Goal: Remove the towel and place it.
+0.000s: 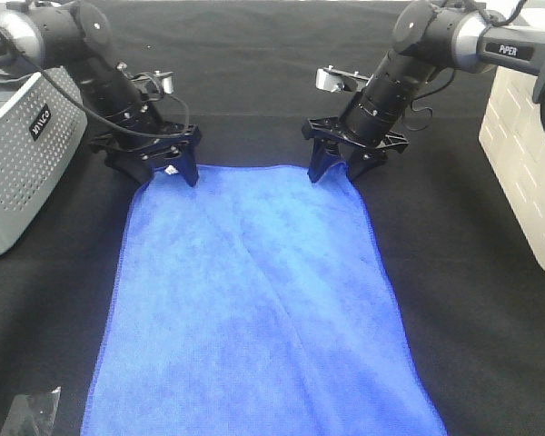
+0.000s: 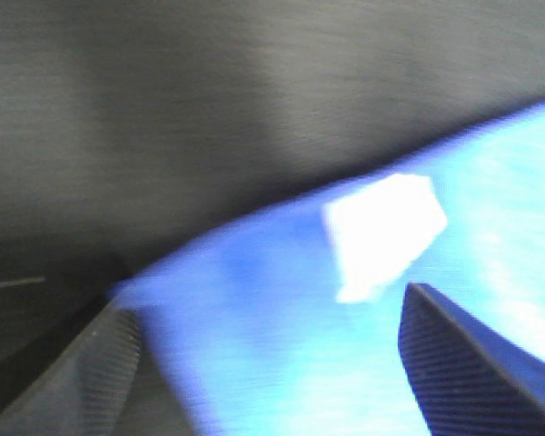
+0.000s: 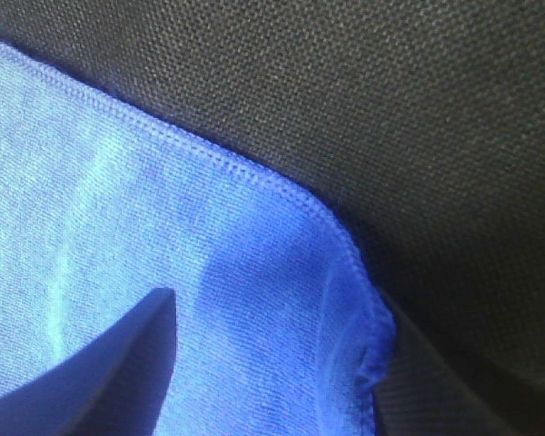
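The royal-blue towel lies flat on the black table, its long side running from the far middle to the near edge. My left gripper stands open over the far left corner, one finger on each side of the small white tag. In the left wrist view the towel fills the gap between the fingers. My right gripper is open astride the far right corner. The right wrist view shows that stitched towel corner curling up slightly between the fingertips.
A grey perforated basket stands at the left edge of the table. A white box stands at the right edge. A small piece of clear plastic lies near the front left, beside the towel.
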You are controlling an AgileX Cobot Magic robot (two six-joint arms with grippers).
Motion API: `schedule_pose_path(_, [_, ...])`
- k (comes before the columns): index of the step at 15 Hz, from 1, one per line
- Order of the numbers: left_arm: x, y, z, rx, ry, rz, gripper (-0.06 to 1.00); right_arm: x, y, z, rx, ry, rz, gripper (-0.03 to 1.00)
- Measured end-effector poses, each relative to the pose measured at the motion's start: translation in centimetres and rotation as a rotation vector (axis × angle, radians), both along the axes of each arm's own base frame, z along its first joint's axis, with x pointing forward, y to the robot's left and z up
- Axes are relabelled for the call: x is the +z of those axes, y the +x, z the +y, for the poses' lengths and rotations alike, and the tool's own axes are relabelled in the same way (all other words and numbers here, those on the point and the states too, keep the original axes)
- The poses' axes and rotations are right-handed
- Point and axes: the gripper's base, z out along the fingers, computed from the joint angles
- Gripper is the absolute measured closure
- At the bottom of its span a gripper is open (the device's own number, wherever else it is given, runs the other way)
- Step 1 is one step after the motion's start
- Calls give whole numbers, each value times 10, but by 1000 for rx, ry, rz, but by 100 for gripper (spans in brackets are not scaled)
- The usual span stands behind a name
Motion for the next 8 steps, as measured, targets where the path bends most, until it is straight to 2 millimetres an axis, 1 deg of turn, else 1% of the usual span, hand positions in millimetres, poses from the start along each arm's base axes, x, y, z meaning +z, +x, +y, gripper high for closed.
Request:
schedule_pose_path(3, [0, -5, -19, -34, -6, 0, 22, 0, 0, 1, 0, -5, -1, 34])
schedule_pose_path(5, [-1, -7, -24, -43, -7, 3, 26, 0, 0, 0, 0, -10, -1, 35])
schedule_pose_path(6, [-1, -7, -23, -44, -4, 2, 31, 0, 0, 1, 3, -15, -2, 37])
schedule_pose_path(7, [-2, -7, -23, -44, 3, 3, 38, -1, 0, 0, 5, -22, -4, 41])
schedule_pose_path(8, [-4, -7, -22, -47, 13, 4, 47, -1, 0, -1, 6, -32, -7, 46])
